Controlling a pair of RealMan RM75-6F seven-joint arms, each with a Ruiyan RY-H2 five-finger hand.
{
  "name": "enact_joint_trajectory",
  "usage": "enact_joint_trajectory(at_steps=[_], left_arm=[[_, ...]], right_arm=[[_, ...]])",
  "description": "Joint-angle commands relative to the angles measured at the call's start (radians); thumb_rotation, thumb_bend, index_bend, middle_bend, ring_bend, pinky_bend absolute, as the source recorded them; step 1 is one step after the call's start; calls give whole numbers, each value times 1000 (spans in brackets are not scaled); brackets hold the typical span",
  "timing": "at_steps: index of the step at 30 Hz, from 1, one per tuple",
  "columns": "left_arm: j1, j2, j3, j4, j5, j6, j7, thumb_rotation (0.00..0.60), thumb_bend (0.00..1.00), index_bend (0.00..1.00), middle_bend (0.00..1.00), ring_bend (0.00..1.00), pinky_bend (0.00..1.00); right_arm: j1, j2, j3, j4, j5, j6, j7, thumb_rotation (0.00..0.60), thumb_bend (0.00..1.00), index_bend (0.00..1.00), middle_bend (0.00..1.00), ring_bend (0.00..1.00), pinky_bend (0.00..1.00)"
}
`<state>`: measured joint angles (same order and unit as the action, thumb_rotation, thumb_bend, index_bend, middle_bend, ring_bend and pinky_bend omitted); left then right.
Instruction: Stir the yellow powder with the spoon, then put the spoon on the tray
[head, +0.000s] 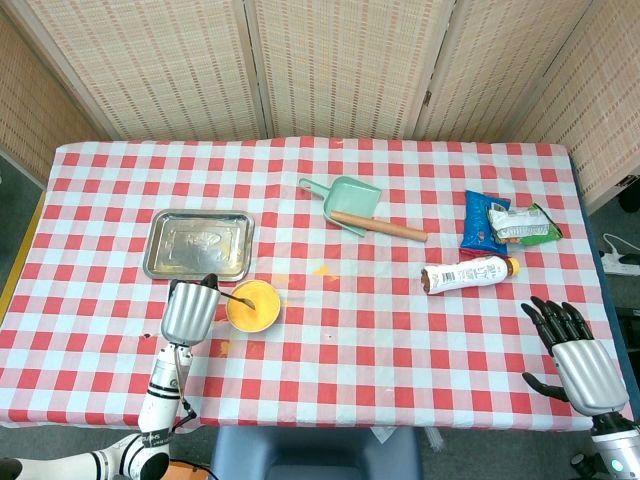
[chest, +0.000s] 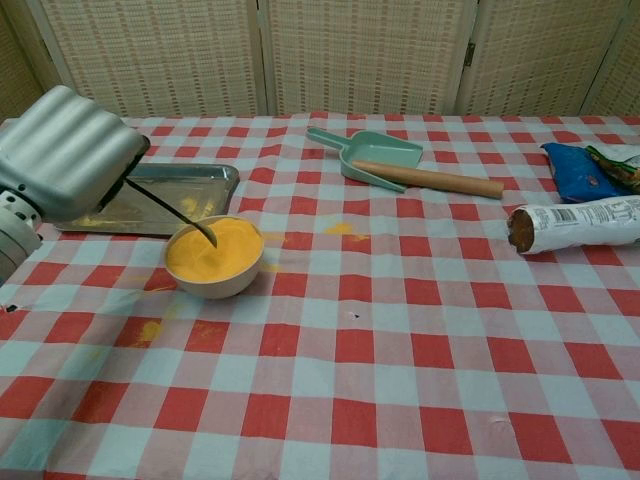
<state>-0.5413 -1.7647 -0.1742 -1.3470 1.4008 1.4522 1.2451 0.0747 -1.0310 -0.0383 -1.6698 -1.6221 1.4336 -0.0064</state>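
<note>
A white bowl (head: 253, 307) (chest: 214, 257) of yellow powder stands just below the metal tray (head: 198, 245) (chest: 150, 200). My left hand (head: 190, 311) (chest: 62, 150) sits left of the bowl and holds the thin dark spoon (head: 236, 298) (chest: 172, 212), whose tip dips into the powder at the bowl's middle. My right hand (head: 575, 352) rests open at the table's front right corner, holding nothing.
A green dustpan with a wooden rolling pin on it lies mid-table. A lying bottle (head: 468, 274) (chest: 578, 223) and snack bags (head: 505, 223) (chest: 590, 168) are on the right. Yellow powder spills (head: 320, 269) (chest: 148, 329) mark the cloth near the bowl.
</note>
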Motion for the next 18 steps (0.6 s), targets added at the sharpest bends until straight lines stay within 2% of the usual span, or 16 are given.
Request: enact_joint_trajectory(at_steps=[1, 9, 18], left_arm=[[-26, -15, -25, 33, -22, -34, -10, 600, 857, 847, 1000, 1000, 1000], [-73, -68, -49, 135, -51, -82, -24, 600, 856, 847, 1000, 1000, 1000], [-68, -79, -24, 172, -56, -83, -40, 600, 861, 847, 1000, 1000, 1000]], right_arm=[[3, -2, 6, 1, 13, -7, -5, 600, 86, 0, 0, 0, 0], [5, 0, 12, 6, 28, -12, 3, 600, 86, 0, 0, 0, 0], [-1, 3, 11, 7, 23, -1, 9, 600, 86, 0, 0, 0, 0]])
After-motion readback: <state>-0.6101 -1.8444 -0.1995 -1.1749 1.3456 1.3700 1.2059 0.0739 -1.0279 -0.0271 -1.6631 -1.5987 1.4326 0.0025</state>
